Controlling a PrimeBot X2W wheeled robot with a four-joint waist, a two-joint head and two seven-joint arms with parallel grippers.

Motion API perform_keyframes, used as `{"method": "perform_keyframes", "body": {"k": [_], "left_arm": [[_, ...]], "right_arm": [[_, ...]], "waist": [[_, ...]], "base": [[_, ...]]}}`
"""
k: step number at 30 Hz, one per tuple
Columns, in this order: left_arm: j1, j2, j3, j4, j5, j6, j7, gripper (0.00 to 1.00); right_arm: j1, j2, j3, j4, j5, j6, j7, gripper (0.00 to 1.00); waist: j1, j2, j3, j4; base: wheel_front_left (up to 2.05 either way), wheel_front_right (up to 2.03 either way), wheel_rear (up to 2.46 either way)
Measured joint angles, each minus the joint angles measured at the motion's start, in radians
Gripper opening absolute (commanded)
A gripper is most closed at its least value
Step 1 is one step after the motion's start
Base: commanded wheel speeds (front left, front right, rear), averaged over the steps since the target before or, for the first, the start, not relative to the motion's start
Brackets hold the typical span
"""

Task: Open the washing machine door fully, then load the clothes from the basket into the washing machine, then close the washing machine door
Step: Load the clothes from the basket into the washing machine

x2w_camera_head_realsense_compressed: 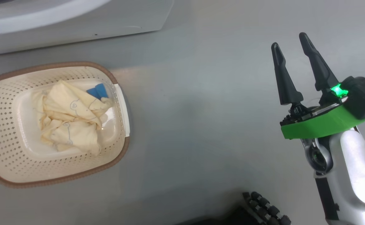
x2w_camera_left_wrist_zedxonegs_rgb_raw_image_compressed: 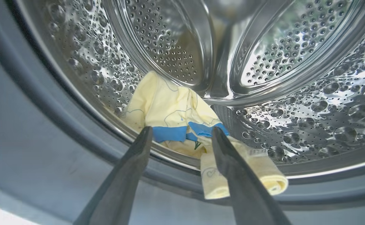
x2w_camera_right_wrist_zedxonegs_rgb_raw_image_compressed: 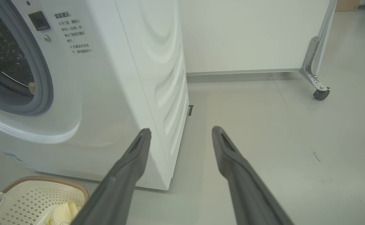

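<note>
While one garment (x2w_camera_left_wrist_zedxonegs_rgb_raw_image_compressed: 169, 106) lies in the drum (x2w_camera_left_wrist_zedxonegs_rgb_raw_image_compressed: 295, 125) beyond the wide left tool (x2w_camera_left_wrist_zedxonegs_rgb_raw_image_compressed: 181, 128), other clothes (x2w_camera_head_realsense_compressed: 71, 117) sit in the basket (x2w_camera_head_realsense_compressed: 1, 125), well left of the wide right tool (x2w_camera_head_realsense_compressed: 288, 39); left arm probably nearer.

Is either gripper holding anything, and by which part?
Nothing is held. The left gripper is open by a garment in the drum; the right gripper is open above the floor.
</note>
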Motion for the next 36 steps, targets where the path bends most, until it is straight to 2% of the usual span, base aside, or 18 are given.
{"method": "perform_keyframes", "body": {"k": [10, 19, 22, 36], "left_arm": [[0.317, -0.054, 0.02, -0.204, -0.002, 0.111, -0.152, 1.0], [0.626, -0.102, -0.029, -0.444, 0.067, 0.121, -0.184, 1.0], [0.7, -0.107, -0.05, -0.486, 0.075, 0.122, -0.184, 1.0], [0.854, -0.113, -0.118, -0.572, 0.11, 0.122, -0.146, 1.0]], "right_arm": [[0.036, 0.0, -0.037, 0.013, -0.049, 0.0, 0.0, 1.0], [0.058, 0.0, -0.059, 0.018, -0.087, 0.0, 0.003, 1.0], [0.087, -0.001, -0.064, 0.018, -0.094, 0.0, 0.015, 1.0], [0.172, -0.006, -0.086, -0.006, -0.116, 0.0, 0.056, 1.0]], "waist": [[0.0, 0.0, -0.11, 0.065], [0.0, 0.0, -0.204, 0.1], [0.0, 0.0, -0.232, 0.108], [0.0, 0.0, -0.341, 0.141]], "base": [[0.0, 0.0, 0.0], [0.0, 0.0, 0.0], [0.0, 0.0, 0.0], [0.0, 0.0, 0.0]]}}
